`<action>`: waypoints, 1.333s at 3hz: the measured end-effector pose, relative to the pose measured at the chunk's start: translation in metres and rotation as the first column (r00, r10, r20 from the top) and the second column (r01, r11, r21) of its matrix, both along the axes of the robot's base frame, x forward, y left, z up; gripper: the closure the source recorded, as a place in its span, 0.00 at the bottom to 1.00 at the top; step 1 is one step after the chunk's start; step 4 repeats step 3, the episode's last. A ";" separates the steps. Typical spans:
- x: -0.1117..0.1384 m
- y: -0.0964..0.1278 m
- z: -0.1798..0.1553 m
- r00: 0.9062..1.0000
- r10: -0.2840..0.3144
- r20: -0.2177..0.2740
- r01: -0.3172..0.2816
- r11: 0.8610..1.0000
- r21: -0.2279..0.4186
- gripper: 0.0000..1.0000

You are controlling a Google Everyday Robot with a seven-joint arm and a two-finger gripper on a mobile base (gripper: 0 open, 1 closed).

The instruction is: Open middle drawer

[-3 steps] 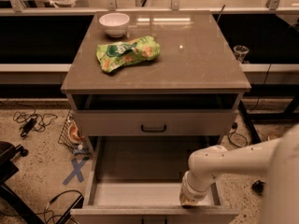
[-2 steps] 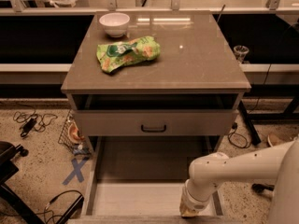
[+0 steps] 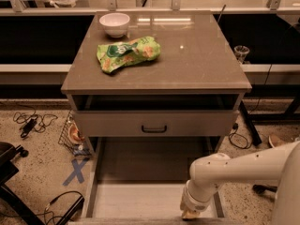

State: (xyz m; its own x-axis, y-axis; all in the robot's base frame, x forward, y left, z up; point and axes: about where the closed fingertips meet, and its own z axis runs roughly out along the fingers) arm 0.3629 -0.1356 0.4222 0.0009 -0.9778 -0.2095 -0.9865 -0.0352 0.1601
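The middle drawer [image 3: 140, 198] is pulled far out toward the camera, and its wide shallow grey tray is bare inside. Its front and handle lie at the bottom edge of the view and are mostly hidden. My gripper [image 3: 190, 213] is at the end of the white arm [image 3: 234, 170], down at the drawer's front right edge. Above it, the drawer with the black bar handle [image 3: 153, 129] has its front [image 3: 197, 123] almost flush with the cabinet, with a dark gap over it.
On the cabinet top [image 3: 197, 55] sit a white bowl [image 3: 115, 23] and a green snack bag [image 3: 127, 54]. On the floor to the left are cables [image 3: 30, 122], a wire basket [image 3: 70, 137], a blue tape cross [image 3: 75, 171] and a black chair base [image 3: 9, 172].
The arm and gripper have moved toward the camera, and the middle drawer has slid further out with them. Things on the cabinet top have not moved.
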 end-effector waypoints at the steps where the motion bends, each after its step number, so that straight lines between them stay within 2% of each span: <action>1: -0.001 0.000 -0.001 1.000 0.001 -0.002 -0.001 1.000 0.000 0.07; 2: 0.000 0.000 -0.001 1.000 0.001 -0.002 -0.001 1.000 0.000 0.00; 4: 0.000 0.000 -0.001 1.000 0.001 -0.003 -0.001 1.000 0.000 0.00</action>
